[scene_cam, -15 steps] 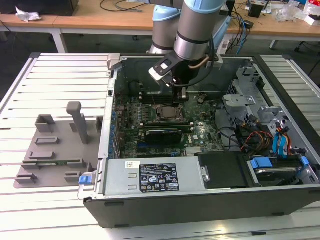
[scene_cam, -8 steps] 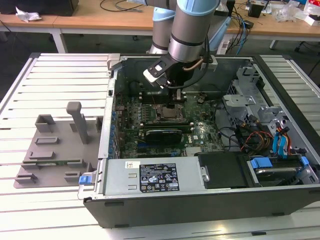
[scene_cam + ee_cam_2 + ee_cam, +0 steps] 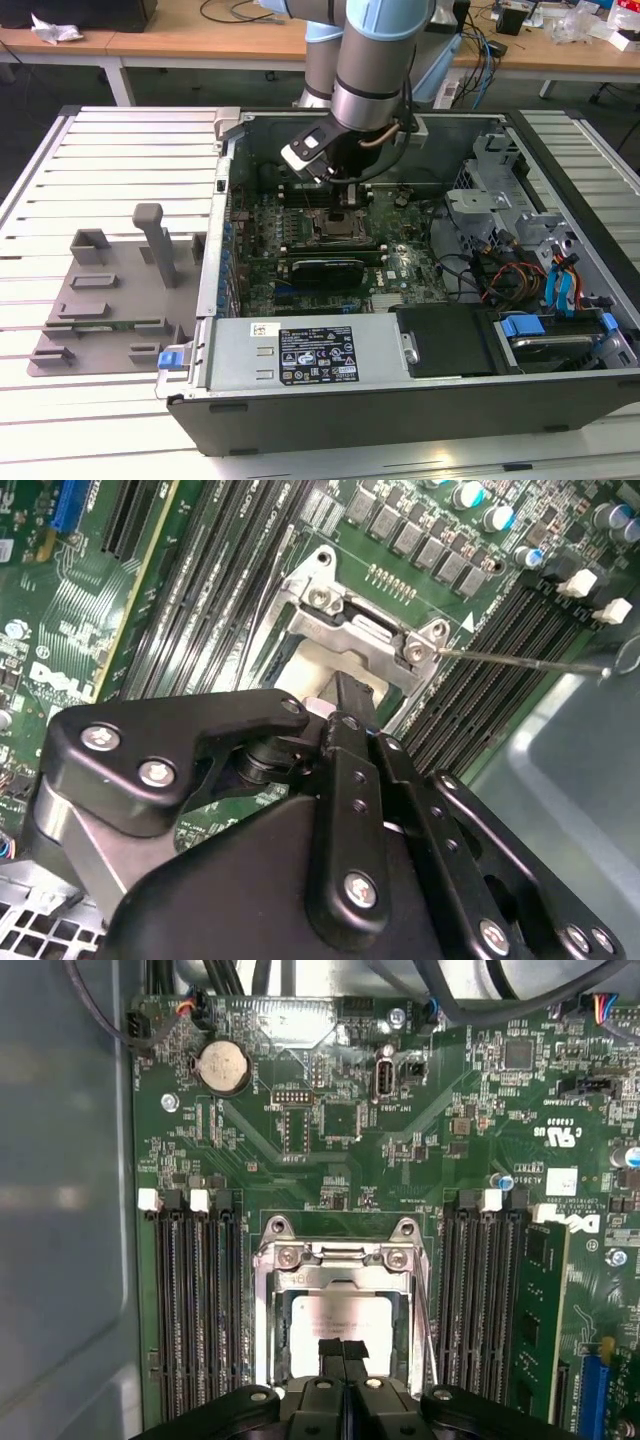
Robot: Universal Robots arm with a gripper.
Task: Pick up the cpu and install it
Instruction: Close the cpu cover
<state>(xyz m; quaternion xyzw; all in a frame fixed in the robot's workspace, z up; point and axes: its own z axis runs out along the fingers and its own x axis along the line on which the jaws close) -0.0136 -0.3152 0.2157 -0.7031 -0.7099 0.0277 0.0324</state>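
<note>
looking for the cpu (image 3: 330, 1318), where does it lie?

flat in the socket frame (image 3: 343, 1256), near the middle of the motherboard (image 3: 340, 1125), its pale shiny top facing up. banks of memory slots (image 3: 190, 1300) run along both sides of the frame.

and the gripper (image 3: 343, 1352)?

right above the chip. in the first wrist view its two black fingertips (image 3: 332, 1352) are pressed together with no gap between them, clenched on nothing, their ends over the cpu's top near the frame's edge. whether they touch the metal, i cannot tell.

does the second wrist view agree?

yes, one narrow finger (image 3: 352, 695) reaches down to the pale square inside the silver frame, and a thin wire lever (image 3: 520, 660) juts out from the frame's corner across the slots.

what about the wider scene?

in the exterior view the arm (image 3: 375, 60) stands over the open computer case (image 3: 330, 355). a grey tray fixture (image 3: 100, 300) lies on the slatted table (image 3: 130, 150), just beside the case's wall on the exterior view's left, well apart from the gripper.
</note>
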